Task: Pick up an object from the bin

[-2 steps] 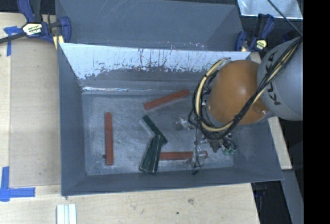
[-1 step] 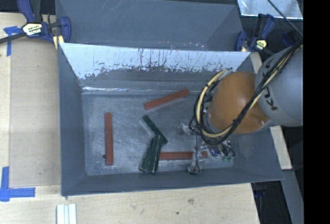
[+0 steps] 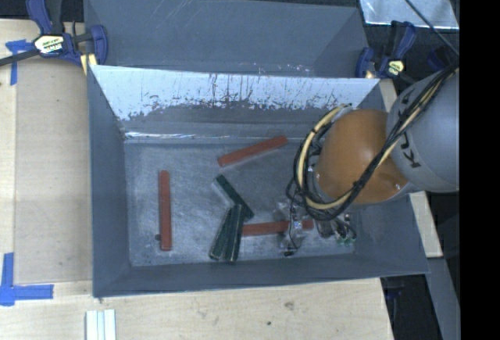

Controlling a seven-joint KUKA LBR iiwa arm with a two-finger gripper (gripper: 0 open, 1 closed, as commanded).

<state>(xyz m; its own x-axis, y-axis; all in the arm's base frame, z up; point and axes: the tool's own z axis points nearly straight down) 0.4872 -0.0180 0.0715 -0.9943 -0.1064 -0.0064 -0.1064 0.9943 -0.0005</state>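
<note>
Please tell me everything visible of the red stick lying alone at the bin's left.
The red stick is a long, thin, straight bar, reddish-brown, maybe plastic. It lies flat on the bin floor, left side, pointing from the far wall toward the near one. Nothing touches it; the tool is well to its right.

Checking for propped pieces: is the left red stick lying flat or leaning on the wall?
Flat: the red stick lies full length on the bin floor, apart from the walls.

Right end of the near red stick hidden under the gripper, right of the bin floor covered by the orange wrist cover, grey arm cut off at right
</note>
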